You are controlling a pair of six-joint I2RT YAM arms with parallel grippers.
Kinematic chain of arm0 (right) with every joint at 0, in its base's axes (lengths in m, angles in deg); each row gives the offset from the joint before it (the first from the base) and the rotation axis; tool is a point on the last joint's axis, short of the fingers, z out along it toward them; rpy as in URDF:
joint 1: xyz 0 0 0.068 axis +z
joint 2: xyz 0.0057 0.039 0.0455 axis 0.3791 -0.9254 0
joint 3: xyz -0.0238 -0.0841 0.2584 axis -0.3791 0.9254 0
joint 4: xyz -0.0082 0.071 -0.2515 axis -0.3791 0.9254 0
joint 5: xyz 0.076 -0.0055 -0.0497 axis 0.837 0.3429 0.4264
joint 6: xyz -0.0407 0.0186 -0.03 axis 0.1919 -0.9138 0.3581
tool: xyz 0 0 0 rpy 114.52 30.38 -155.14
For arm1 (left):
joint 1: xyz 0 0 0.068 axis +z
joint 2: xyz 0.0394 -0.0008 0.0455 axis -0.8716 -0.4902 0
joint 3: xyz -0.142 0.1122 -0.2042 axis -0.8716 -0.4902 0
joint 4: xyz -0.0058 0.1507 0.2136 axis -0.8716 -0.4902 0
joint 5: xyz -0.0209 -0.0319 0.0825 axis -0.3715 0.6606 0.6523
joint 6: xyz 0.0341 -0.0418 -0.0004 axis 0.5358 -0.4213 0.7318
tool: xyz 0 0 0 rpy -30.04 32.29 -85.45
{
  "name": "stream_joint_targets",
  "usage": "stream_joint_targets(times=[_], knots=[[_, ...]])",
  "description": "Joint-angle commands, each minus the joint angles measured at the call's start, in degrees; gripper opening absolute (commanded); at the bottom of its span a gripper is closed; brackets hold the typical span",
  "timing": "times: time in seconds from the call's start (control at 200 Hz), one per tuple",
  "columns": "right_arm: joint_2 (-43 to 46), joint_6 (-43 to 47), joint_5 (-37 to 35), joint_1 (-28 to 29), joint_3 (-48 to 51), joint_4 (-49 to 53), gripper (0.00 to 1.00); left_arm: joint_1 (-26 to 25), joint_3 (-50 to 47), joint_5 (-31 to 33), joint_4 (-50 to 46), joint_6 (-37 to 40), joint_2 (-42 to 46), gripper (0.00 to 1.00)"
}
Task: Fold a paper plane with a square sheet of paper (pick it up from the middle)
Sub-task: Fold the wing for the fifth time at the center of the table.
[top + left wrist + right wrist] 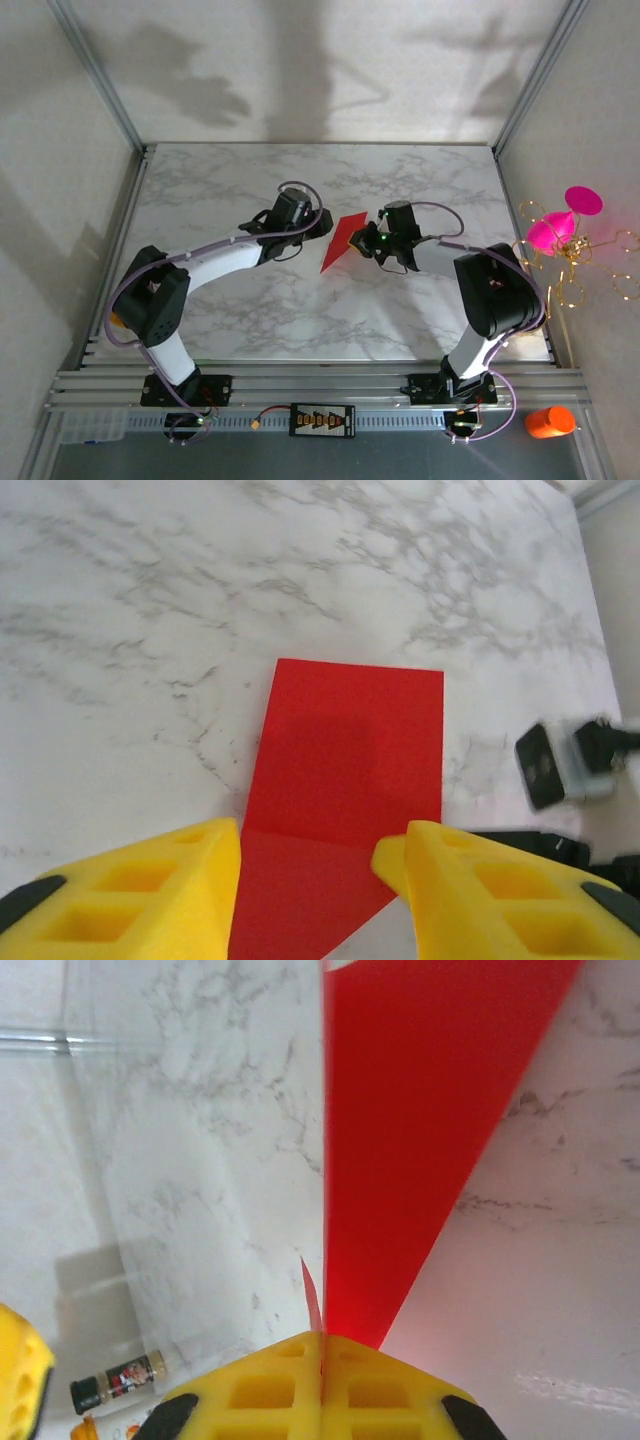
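Marbled white worktop [250,320]. Right tool [322,1340] clenched on a corner of the creased red sheet of paper [342,240]. Left tool [305,840] released, fingers apart astride the sheet's other end. Sheet sits mid-worktop, between both tools.

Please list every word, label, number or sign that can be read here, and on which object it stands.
No text is readable.
Small bottle: dark label, too blurred to read.
Black box on the front rail: yellow marks, too small to read.
Red paper: plain, no print.
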Motion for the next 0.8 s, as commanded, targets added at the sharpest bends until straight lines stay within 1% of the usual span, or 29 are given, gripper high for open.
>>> stream_joint_targets(times=[0.0,0.085,0.24,0.441,0.581,0.791], knots=[[1.42,-2.56,-2.02,-1.17,1.02,1.44,0.0,-1.48,-5.14,-0.83,10.51,11.56,-0.92,0.58],[1.58,-3.85,-1.89,-1.86,0.86,2.09,0.0,-2.18,-7.91,-3.01,16.99,18.03,-1.97,0.64],[1.04,-4.51,-3.24,-2.24,-1.32,5.95,0.0,-2.79,-10.36,-5.07,23.22,28.51,-4.6,0.68],[-1.43,-6.03,-2.04,-2.26,-4.46,8.96,0.0,-4.1,-10.15,-6.63,24.28,41.12,-7.79,0.7],[-2.43,-7.68,-2.13,-2.3,-5.7,10.84,0.0,-5.01,-9.17,-3.63,23.93,46.07,-9.88,0.68],[-4.1,-10.33,-1.56,-2.27,-6.45,11.55,0.0,-6.19,-10.23,-3.25,27.18,52.28,-11.95,0.64]])
